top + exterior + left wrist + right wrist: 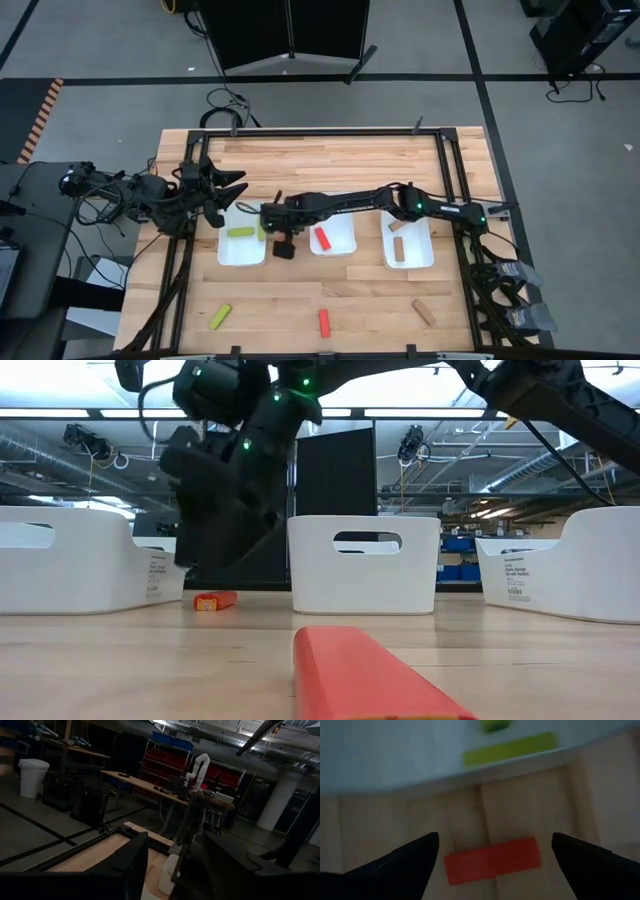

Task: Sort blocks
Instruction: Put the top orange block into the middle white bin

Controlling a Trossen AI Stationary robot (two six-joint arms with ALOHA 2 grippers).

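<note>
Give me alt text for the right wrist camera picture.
The right gripper hangs open over a flat red rectangular block lying on the pale wooden table, which shows between its two dark fingers. Beyond it, a yellow-green rectangular block lies in a white tray.

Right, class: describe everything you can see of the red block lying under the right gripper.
The red block is small, elongated and rectangular, plain red, and looks like painted wood. It lies flat on the wooden table, just outside the white tray that holds yellow-green blocks. The right gripper hangs above it with its fingers open on either side, apparently not touching it.
</note>
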